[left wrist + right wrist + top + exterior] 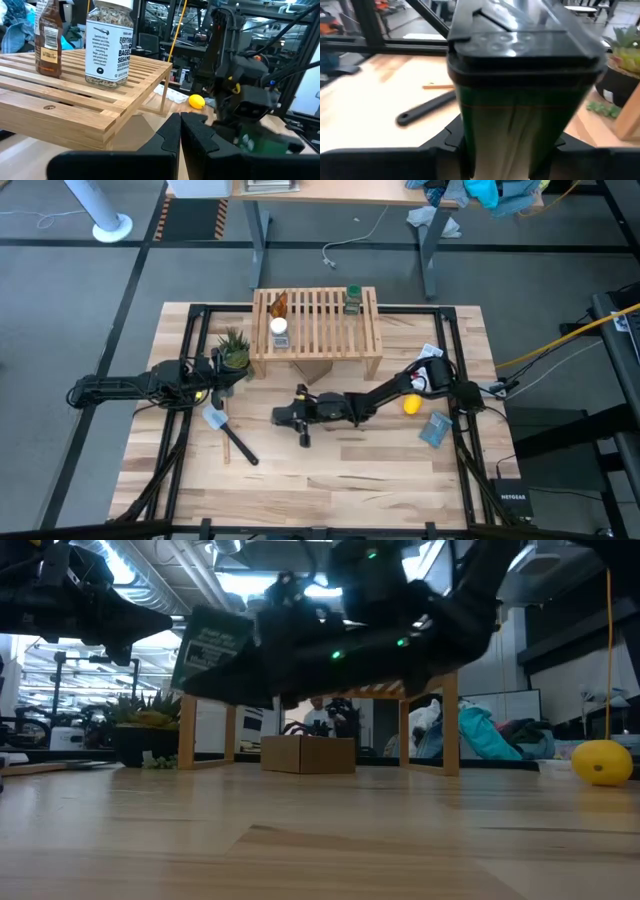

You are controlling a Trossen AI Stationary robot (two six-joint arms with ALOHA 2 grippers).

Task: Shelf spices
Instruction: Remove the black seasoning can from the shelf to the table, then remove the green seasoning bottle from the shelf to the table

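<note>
1. gripping a dark squarish tin (520, 100), the right gripper (300, 418) hangs low over the middle of the wooden table (330, 480), in front of the shelf (316, 320); its jaws are clenched on the tin's sides, seen in the right wrist view.
2. the tin is boxy, with a glossy black lid and green walls; in the low view it shows tilted, label side out (212, 650), lifted clear of the tabletop.
3. the shelf is pale slatted wood on open side frames. on its top stand an amber bottle (280, 304), a white-capped jar (279, 330) and a green-lidded jar (353, 300) near the far right corner.
4. the left wrist view shows the white-capped jar (109, 42) as clear, filled with speckled seasoning, its cap cut off by the frame; the amber bottle (48, 40) stands just beside it.
5. the left gripper (222, 370) rests beside a small potted plant (234, 350) at the shelf's left end, fingers (167, 137) pressed together, holding nothing.
6. a yellow lemon-like ball (410, 405), a blue packet (436, 429), a dark-handled spatula (230, 435) and a cardboard box (308, 754) under the shelf also lie about.
7. the right arm blocks much of the low view.
</note>
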